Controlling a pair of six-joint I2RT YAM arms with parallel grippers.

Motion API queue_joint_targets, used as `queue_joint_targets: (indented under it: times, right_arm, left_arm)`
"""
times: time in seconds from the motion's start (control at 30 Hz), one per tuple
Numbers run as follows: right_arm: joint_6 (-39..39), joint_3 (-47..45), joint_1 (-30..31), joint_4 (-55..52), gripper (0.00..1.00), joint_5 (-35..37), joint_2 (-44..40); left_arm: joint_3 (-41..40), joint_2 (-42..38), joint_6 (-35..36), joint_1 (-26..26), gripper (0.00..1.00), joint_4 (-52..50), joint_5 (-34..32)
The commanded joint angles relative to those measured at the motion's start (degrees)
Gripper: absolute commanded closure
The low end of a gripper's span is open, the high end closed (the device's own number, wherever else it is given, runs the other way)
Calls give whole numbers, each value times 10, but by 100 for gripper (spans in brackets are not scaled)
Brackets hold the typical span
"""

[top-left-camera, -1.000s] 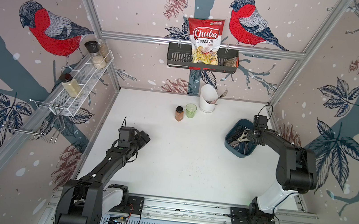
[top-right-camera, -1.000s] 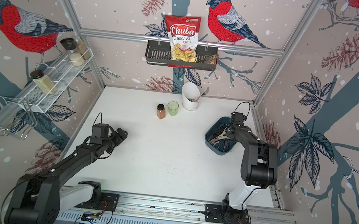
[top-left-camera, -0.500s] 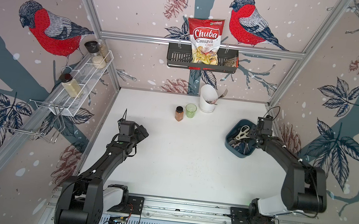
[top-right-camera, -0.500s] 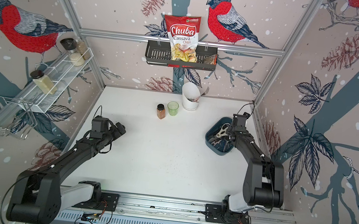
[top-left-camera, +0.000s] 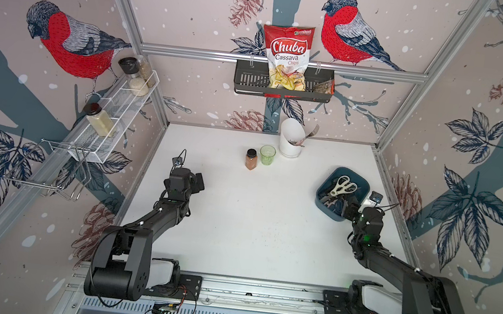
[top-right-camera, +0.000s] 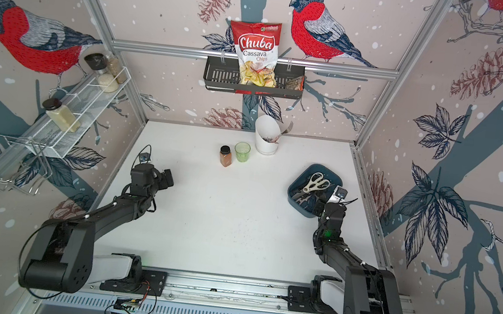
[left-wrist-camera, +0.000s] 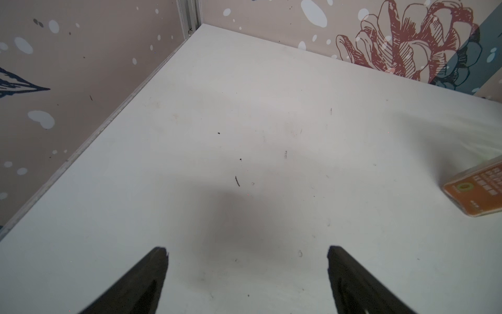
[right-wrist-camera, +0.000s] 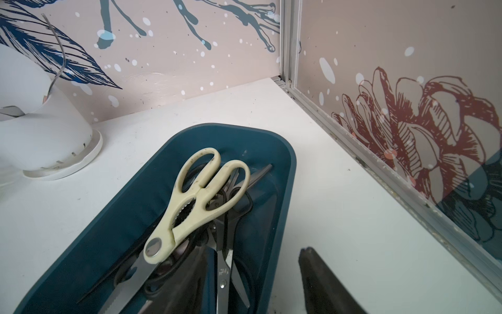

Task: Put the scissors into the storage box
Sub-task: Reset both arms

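Our right hand (top-left-camera: pixel 349 205) is spread and empty, since the scissors (right-wrist-camera: pixel 157 248) lie in the storage box (right-wrist-camera: pixel 116 223) by the surface's (top-left-camera: pixel 251 229) right edge. Our left hand (left-wrist-camera: pixel 247 252) is spread too.

In both top views only 2 pieces of print can be read in full. The brand "Chuba" is written in white script on the red upper part of the snack bag (top-left-camera: pixel 286 54) (top-right-camera: pixel 254 50), and "Cassava Chips" is printed below it on the white band. The bag is held in the black slotted basket (top-left-camera: pixel 249 81) on the back wall. A green logo at the bag's top corner is too small to be read. Lettering on the spice jar (left-wrist-camera: pixel 474 194)'s orange label is blurred. A tiny stamp on a steel scissor blade (right-wrist-camera: pixel 222 270) cannot be made out.
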Motion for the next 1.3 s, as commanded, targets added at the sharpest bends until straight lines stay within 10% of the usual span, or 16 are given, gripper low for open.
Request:
queue_joint_targets:
  times: [0.0,0.4,0.53,0.67,1.27]
  right_arm:
    - [-34,2,1,112,40,-17,15]
    - [-77,-11,5,358,40,-18,198]
    - [-53,25,-22,256,38,-66,179]
    - [-50,27,-28,249,1,-75,177]
    - [-52,28,-26,244,1,-72,176]
  left_arm:
    - [-36,25,71,2,5,182,-4]
    - [-58,108,97,-20,4,365,-8]
    - [-123,131,102,-29,2,507,-31]
    - [-120,130,101,-39,2,496,-56]
    - [-113,123,97,-36,2,474,-49]
